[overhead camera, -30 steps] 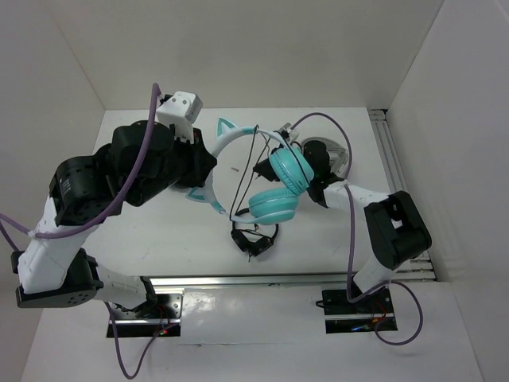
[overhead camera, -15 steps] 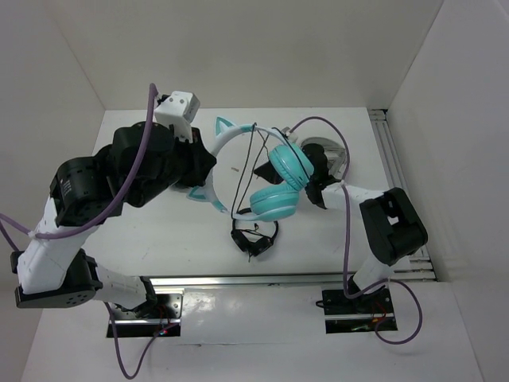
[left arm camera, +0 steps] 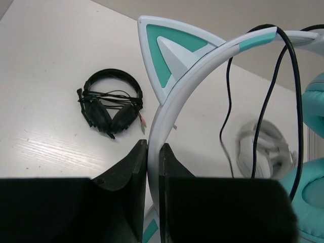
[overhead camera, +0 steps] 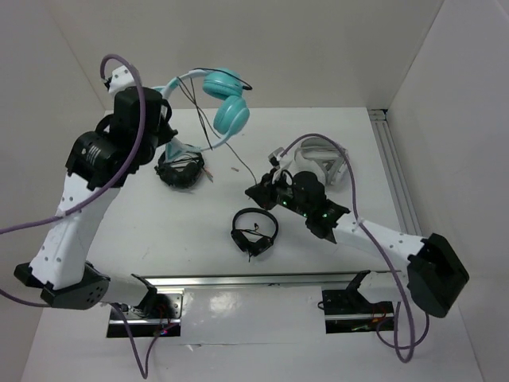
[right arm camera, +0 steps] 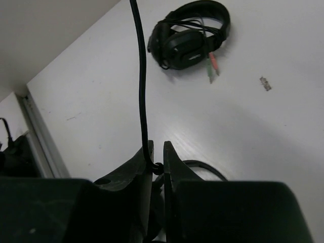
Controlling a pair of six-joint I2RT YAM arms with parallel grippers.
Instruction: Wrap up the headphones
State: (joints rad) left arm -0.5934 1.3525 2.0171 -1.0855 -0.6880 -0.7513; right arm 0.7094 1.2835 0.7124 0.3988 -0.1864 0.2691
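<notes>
Headphones (overhead camera: pixel 227 103), teal over-ear plastic cups on a pale mint cat-eared headband (left arm camera: pixel 202 66) with a thin black cable (right arm camera: pixel 142 76), are held aloft over the far left of the white table (overhead camera: pixel 159 231). The left gripper (left arm camera: pixel 153 149) is clamped on the headband just below one ear, and the right gripper (right arm camera: pixel 157 152) is pinched on the cable low down. Judged light: the band is stiff and fit for a firm grip, while the cable is limp, slippery and easily strained at its joint.
</notes>
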